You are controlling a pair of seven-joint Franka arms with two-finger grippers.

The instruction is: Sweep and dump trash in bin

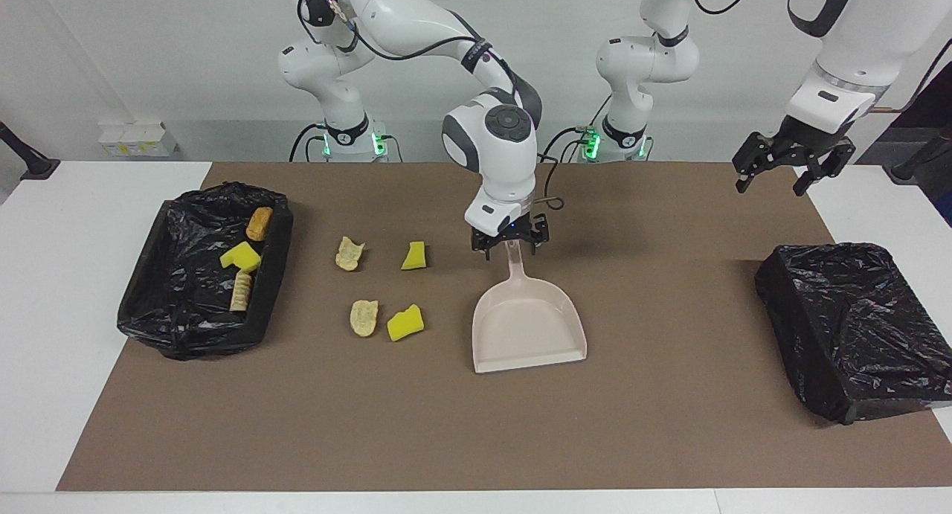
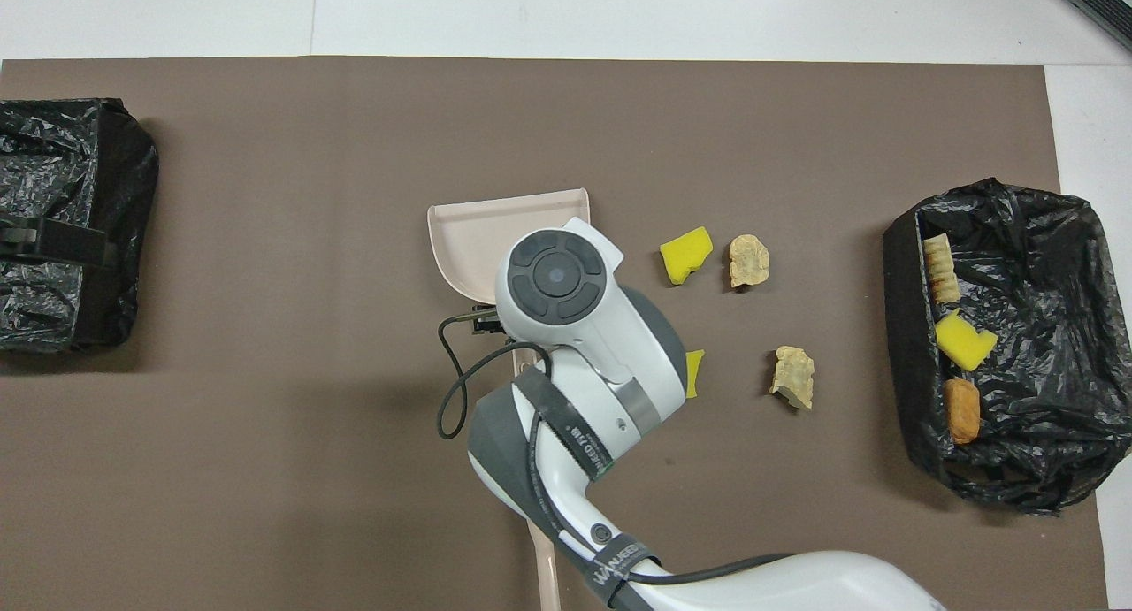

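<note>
The beige dustpan [image 1: 529, 329] [image 2: 495, 231] lies flat on the brown mat mid-table. My right gripper [image 1: 511, 242] hangs open just over the pan end of its handle [image 1: 515, 265], one finger on each side; from overhead the wrist hides it. Loose trash lies beside the pan toward the right arm's end: two yellow sponge chunks [image 1: 414, 255] [image 1: 405, 323] [image 2: 685, 255] and two beige pieces [image 1: 349, 253] [image 1: 364, 317] [image 2: 792, 377]. The bin [image 1: 152, 276] [image 2: 902, 328] with a black liner holds three more scraps [image 1: 240, 256]. My left gripper [image 1: 792, 166] waits open, raised at its own end.
A second black-bagged box [image 1: 855, 328] [image 2: 62, 204] sits at the left arm's end, under the left gripper. A thin beige stick [image 2: 541, 558] shows beneath the right arm near the robots' edge. White table borders the mat [image 1: 669, 425].
</note>
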